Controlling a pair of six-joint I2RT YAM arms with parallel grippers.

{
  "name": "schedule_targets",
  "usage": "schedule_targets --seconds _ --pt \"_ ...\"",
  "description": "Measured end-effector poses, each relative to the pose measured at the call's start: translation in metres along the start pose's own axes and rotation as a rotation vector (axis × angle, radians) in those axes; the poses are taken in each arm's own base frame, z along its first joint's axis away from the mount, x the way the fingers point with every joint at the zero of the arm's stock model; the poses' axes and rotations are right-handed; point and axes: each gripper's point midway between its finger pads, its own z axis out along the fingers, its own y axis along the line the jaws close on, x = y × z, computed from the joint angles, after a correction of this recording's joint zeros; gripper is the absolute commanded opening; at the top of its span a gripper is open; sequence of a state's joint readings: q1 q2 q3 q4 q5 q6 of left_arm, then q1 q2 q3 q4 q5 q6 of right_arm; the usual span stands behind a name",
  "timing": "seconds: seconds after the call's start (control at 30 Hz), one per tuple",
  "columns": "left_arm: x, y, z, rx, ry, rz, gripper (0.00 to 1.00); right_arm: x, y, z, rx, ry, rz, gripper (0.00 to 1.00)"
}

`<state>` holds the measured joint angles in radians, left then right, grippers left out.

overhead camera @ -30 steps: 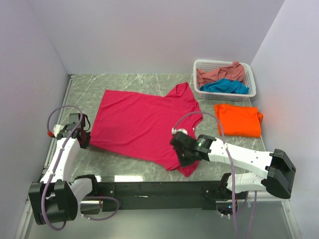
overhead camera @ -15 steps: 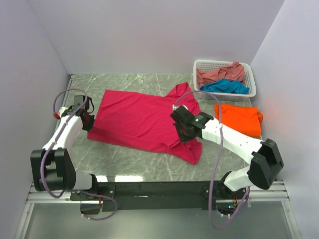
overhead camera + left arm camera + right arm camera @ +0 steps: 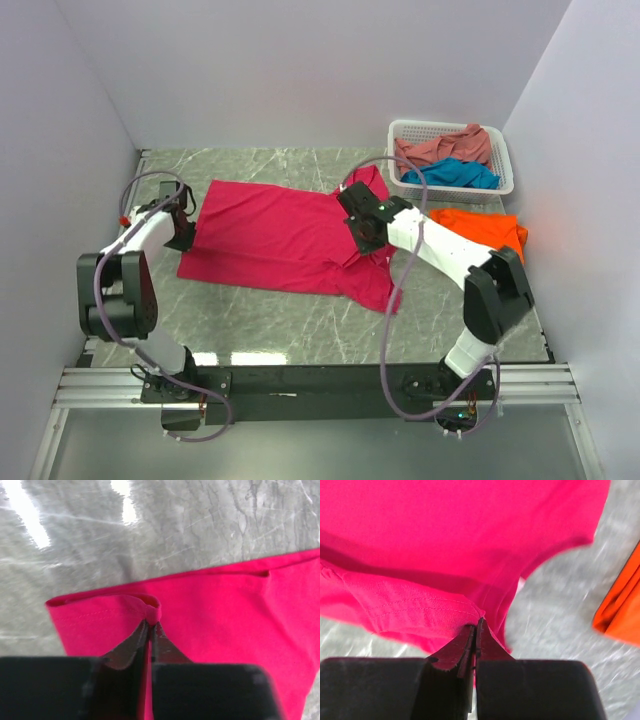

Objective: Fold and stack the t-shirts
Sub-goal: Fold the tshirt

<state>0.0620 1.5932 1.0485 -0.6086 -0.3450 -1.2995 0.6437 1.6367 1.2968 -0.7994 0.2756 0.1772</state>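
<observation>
The magenta-pink t-shirt is laid flat on the table with its long axis running from 9 to 3 o'clock in the top view, hem end at 9 and collar end at 3. It is held at both ends. The left gripper is clamped tight on a small pinch of the hem edge, and the right gripper is shut on a gathered, stitched edge near the sleeve. From both pairs of fingers the uncovered far edge of the cloth lies toward 12 o'clock, across the long axis, so a lengthwise fold is judged to be the step in hand. Each end is served by its own arm. The folded orange t-shirt is seen at 3 o'clock from the right gripper, well clear of the fold path.
</observation>
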Motion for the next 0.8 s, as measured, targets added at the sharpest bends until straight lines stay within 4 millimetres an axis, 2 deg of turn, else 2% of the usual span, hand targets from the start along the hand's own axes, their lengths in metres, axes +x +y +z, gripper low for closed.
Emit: schedule_targets --seconds 0.03,0.13,0.17,0.23,0.27,0.33,0.37,0.4,0.43,0.53,0.67,0.8 --pt "0.001 -0.002 0.005 -0.005 0.001 0.003 0.23 -0.006 -0.002 0.006 0.006 -0.004 -0.010 0.02" --pt "0.004 -0.008 0.016 -0.021 0.007 0.014 0.43 -0.026 -0.007 0.025 0.029 -0.020 -0.031 0.32" --pt "0.004 -0.011 0.019 -0.023 0.008 0.018 0.53 -0.033 -0.011 0.032 0.048 -0.028 -0.039 0.40" --pt "0.003 -0.018 0.021 -0.016 0.009 0.027 0.67 -0.048 -0.020 0.046 0.102 -0.042 -0.048 0.46" --pt "0.002 -0.022 0.020 -0.007 0.010 0.030 0.85 -0.055 -0.024 0.051 0.137 -0.048 -0.050 0.49" --pt "0.000 -0.027 0.016 0.011 0.005 0.044 0.99 -0.068 -0.031 0.057 0.192 -0.070 -0.026 0.55" --pt "-0.002 -0.030 0.014 0.021 0.001 0.044 0.99 -0.070 -0.033 0.057 0.202 -0.080 -0.011 0.62" --pt "-0.003 -0.033 0.011 0.032 -0.004 0.046 0.99 -0.072 -0.034 0.055 0.207 -0.088 0.009 0.83" --pt "-0.005 -0.034 0.006 0.041 -0.008 0.049 0.99 -0.072 -0.034 0.053 0.206 -0.100 0.040 0.87" --pt "-0.013 -0.038 -0.013 0.089 -0.032 0.051 0.99 -0.058 -0.027 0.037 0.126 -0.137 0.113 0.88" --pt "-0.016 -0.035 -0.034 0.155 -0.041 0.069 0.99 -0.019 -0.006 0.011 -0.052 -0.155 0.226 0.90" --pt "-0.001 -0.032 -0.034 0.190 0.000 0.124 0.99 0.018 0.020 0.006 -0.212 -0.115 0.310 0.90"
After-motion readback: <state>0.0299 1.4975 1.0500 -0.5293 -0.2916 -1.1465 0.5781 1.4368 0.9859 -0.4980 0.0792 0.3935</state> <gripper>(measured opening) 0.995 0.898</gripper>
